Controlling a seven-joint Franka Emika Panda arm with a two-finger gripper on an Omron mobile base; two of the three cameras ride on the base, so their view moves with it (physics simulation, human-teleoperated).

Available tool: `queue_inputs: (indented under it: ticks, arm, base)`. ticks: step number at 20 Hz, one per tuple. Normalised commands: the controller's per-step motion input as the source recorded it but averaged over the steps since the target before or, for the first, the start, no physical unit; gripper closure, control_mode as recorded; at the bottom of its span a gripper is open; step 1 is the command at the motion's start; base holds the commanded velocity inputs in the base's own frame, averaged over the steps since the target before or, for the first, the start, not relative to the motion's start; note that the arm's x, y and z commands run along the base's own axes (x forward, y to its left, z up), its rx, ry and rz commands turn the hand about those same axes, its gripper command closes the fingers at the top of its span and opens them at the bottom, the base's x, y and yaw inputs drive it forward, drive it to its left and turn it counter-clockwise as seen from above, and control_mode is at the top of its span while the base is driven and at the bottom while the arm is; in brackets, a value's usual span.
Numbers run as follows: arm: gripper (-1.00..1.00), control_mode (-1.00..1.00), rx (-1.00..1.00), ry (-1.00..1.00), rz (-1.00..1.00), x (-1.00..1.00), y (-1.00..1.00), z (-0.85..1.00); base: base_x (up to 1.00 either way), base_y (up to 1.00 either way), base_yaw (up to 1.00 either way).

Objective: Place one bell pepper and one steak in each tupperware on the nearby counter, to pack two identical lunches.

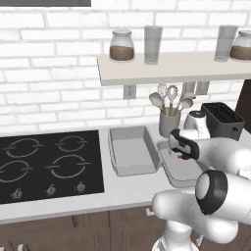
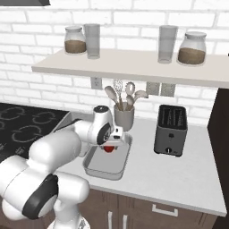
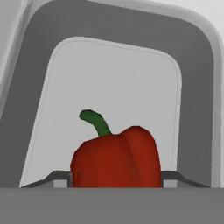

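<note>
My gripper (image 3: pixel 116 180) is shut on a glossy red bell pepper (image 3: pixel 116 157) with a green stem. It holds the pepper just above the floor of the right light-grey tupperware (image 3: pixel 113 78). From the right base view the bell pepper (image 2: pixel 108 148) hangs under the gripper (image 2: pixel 110 144) over the far end of that tupperware (image 2: pixel 106 172). In the left base view the gripper (image 1: pixel 183 153) holds the bell pepper (image 1: pixel 185 157) over the right tupperware (image 1: pixel 167 169). The left tupperware (image 1: pixel 131 152) beside it holds nothing. The steak is out of view.
A black stovetop (image 1: pixel 49 164) lies left of the containers. A utensil holder (image 2: pixel 124 117) stands right behind the right container, and a dark toaster (image 2: pixel 171 129) stands to its right. A shelf (image 2: pixel 134 65) with jars and glasses hangs overhead.
</note>
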Motion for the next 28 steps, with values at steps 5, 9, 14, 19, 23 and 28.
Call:
queue_inputs:
  ticks: [5, 9, 14, 19, 23, 28]
  arm:
    - [1.0, -1.0, 0.0, 0.09, 0.0, 0.0, 0.0, -0.43]
    - [1.0, -1.0, 0.0, 0.01, 0.0, 0.0, -0.01, -0.27]
    - [1.0, -1.0, 0.0, 0.0, 0.0, 0.19, -0.2, 0.0]
    - [1.0, -1.0, 0.0, 0.0, 0.0, 0.32, -0.11, 0.0]
    - [1.0, -1.0, 0.0, 0.0, 0.0, 0.05, -0.14, -0.04]
    - [-1.0, -1.0, 0.0, 0.0, 0.0, 0.01, -0.02, 0.0]
  base:
    - [0.0, 0.0, 0.0]
    - [0.0, 0.0, 0.0]
    - [0.0, 0.0, 0.0]
    - [0.0, 0.0, 0.0]
    - [0.0, 0.0, 0.0]
    - [0.0, 0.0, 0.0]
